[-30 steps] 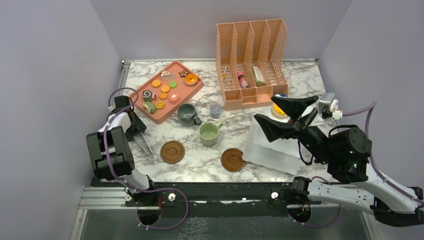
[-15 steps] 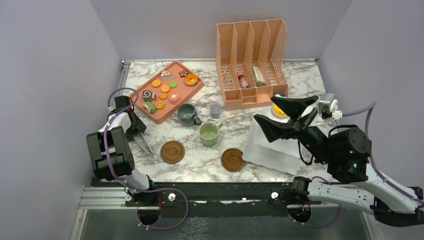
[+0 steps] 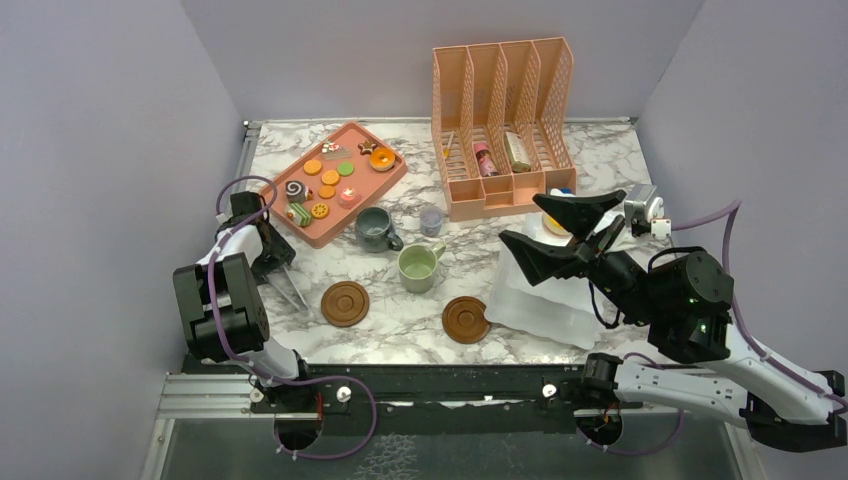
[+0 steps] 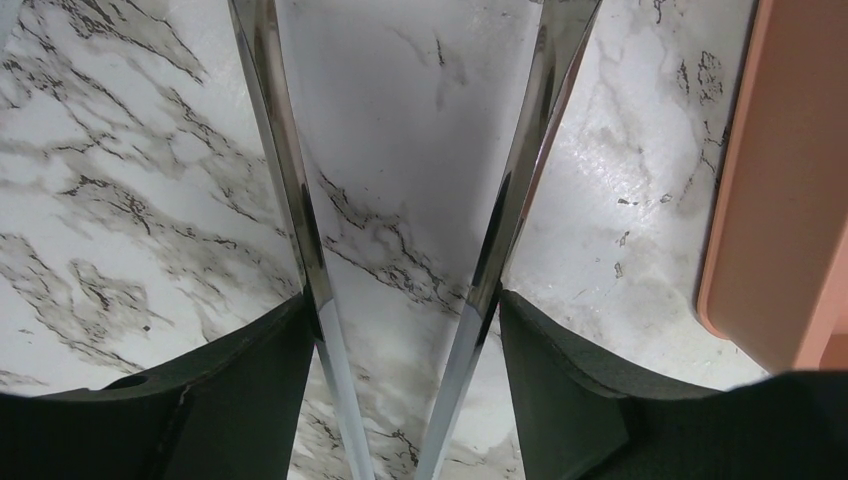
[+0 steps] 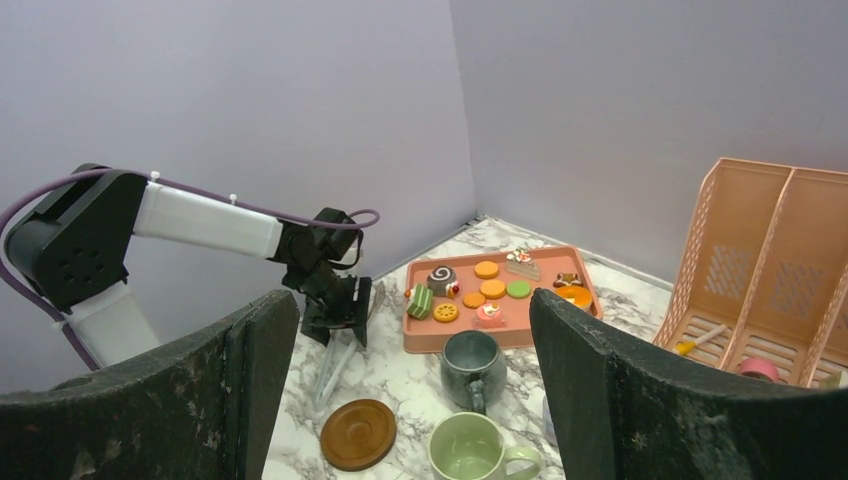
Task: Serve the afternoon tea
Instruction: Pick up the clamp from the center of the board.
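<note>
Metal tongs [image 4: 300,220] lie on the marble at the left. My left gripper [image 3: 272,262] [image 4: 402,300] is down around them, and each black finger presses on the outside of one tong arm. My right gripper [image 3: 522,220] [image 5: 410,300] hangs open and empty above the right side. A grey-blue mug [image 3: 374,228] [image 5: 472,365] and a pale green mug [image 3: 417,268] [image 5: 468,450] stand mid-table. Two brown coasters [image 3: 345,303] [image 3: 466,319] lie bare in front of them. Toy cookies and cakes [image 3: 330,177] fill the peach tray [image 3: 370,199].
A peach file organiser [image 3: 500,120] stands at the back with small items in its slots. A tiny lilac cup [image 3: 431,220] sits beside the grey-blue mug. A clear plastic bag [image 3: 535,300] lies under the right gripper. The tray's edge [image 4: 780,200] is close to the right of my left gripper.
My right gripper has drifted very slightly to the left, still open. The left arm and the tongs stay where they were.
</note>
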`<action>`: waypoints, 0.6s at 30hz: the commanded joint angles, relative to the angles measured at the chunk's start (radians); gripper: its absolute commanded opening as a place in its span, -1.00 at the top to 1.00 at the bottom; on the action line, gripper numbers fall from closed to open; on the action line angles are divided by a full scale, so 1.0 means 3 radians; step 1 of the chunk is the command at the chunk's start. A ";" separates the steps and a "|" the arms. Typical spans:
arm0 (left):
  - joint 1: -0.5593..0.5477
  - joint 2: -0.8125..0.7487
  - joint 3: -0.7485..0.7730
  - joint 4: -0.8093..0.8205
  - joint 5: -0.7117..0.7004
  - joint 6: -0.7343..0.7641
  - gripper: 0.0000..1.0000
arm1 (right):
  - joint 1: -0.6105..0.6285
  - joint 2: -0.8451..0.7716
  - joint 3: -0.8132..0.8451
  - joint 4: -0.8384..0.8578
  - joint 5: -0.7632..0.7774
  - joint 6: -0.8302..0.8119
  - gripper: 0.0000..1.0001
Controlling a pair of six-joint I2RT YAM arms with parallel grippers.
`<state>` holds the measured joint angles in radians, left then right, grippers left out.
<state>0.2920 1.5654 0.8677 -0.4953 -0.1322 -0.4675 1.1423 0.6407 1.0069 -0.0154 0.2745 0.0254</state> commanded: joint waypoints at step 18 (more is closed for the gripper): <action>-0.0038 -0.0151 -0.0081 -0.0259 0.0092 -0.0067 -0.11 | -0.0003 -0.0001 0.0070 0.0093 -0.0050 0.0065 -0.82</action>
<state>0.2829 1.5394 0.8410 -0.5014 -0.1455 -0.4751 1.1423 0.6407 1.0069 -0.0044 0.2703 0.0345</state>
